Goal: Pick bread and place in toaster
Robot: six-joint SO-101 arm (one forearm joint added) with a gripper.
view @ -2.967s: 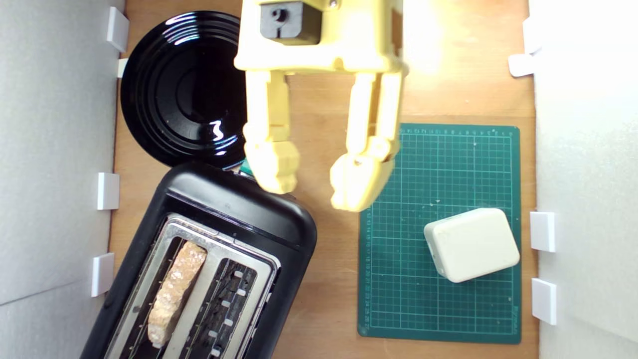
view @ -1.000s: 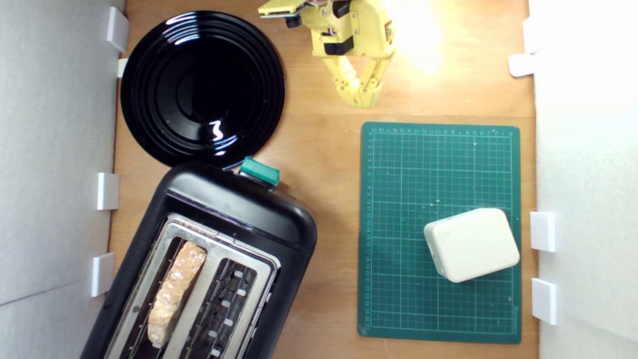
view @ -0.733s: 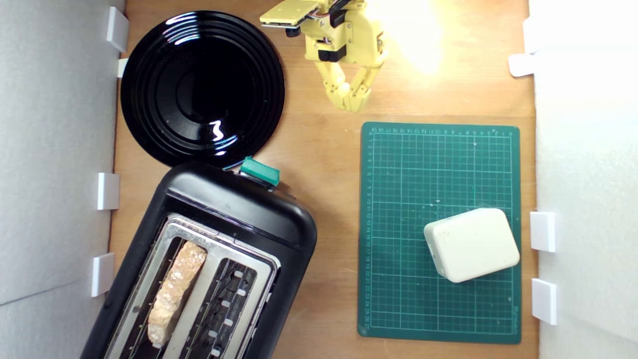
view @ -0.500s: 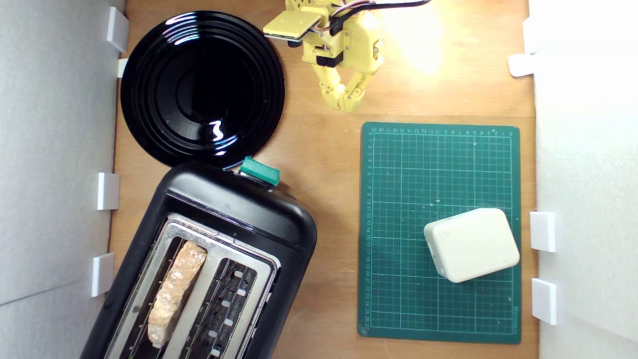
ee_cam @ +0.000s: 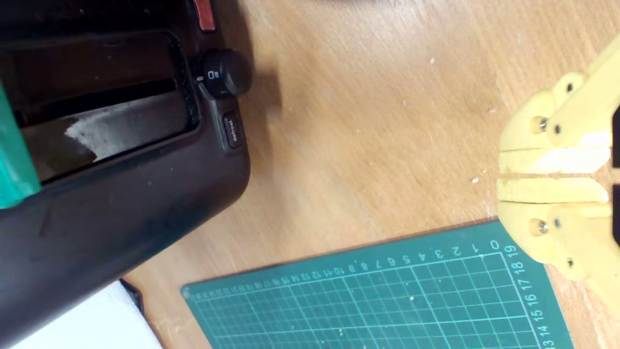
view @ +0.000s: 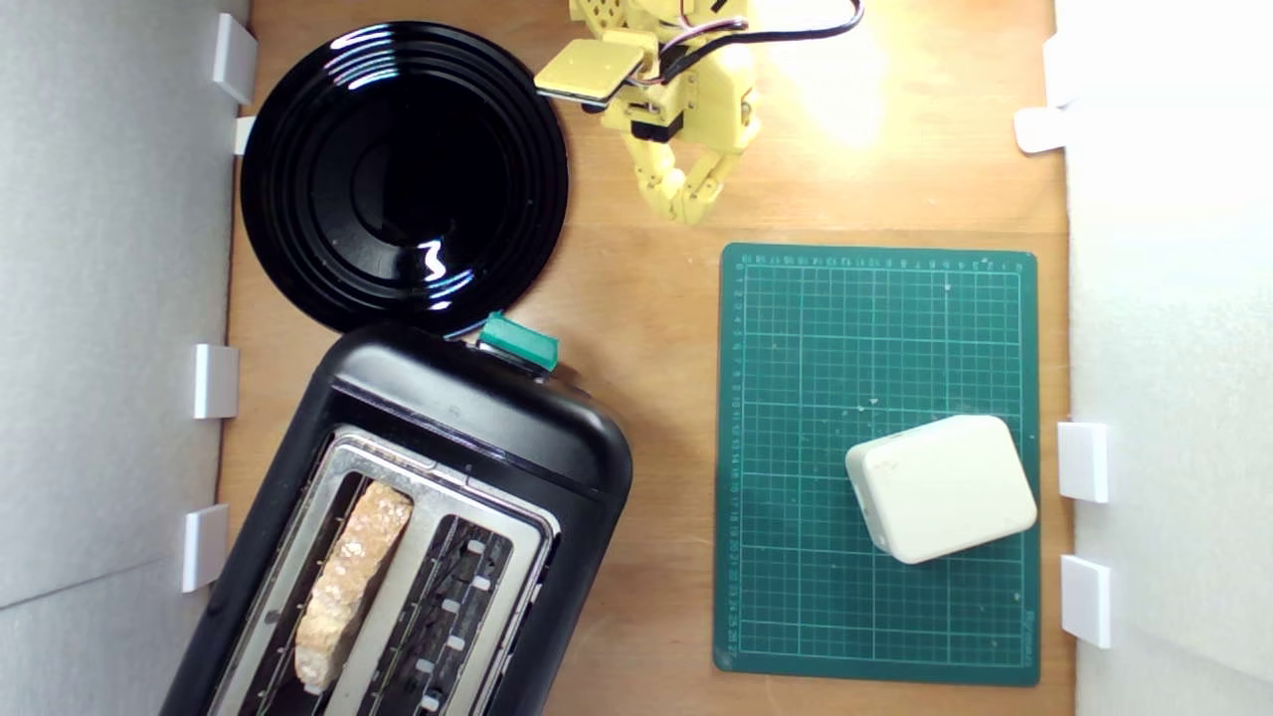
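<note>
Overhead and wrist views of the workspace. In the exterior view we see the bread (view: 350, 585) standing on edge inside the toaster (view: 477, 418), in the slot nearer the exterior view's left; its pale, holey crumb and brown crust rise slightly above the silver top plate (view: 435, 480). The second slot (view: 450, 612), on the exterior view's right of it, holds only its wire guides. The green lever knob (view: 517, 341) projects from the toaster's upper end, just beside the rim of the round black plate (view: 403, 174).

The yellow gripper (view: 679, 207) hangs over bare wooden tabletop (view: 636, 298) near the top of the exterior view, between the black plate and the green cutting mat (view: 875, 348), well apart from the toaster and the bread. Its jaws are drawn together with nothing between them; in the wrist view we see the fingertips (ee_cam: 547, 162) separated by only a thin seam, at the gripper (ee_cam: 550, 175), poised above the wood close to a corner of the mat (ee_cam: 387, 300).

A cream rounded-square block (view: 940, 487) rests on the mat toward the exterior view's lower right. In the wrist view the toaster's black side (ee_cam: 126, 194) shows a round dial (ee_cam: 225, 73) and a small button marked "defrost" (ee_cam: 232, 131).
</note>
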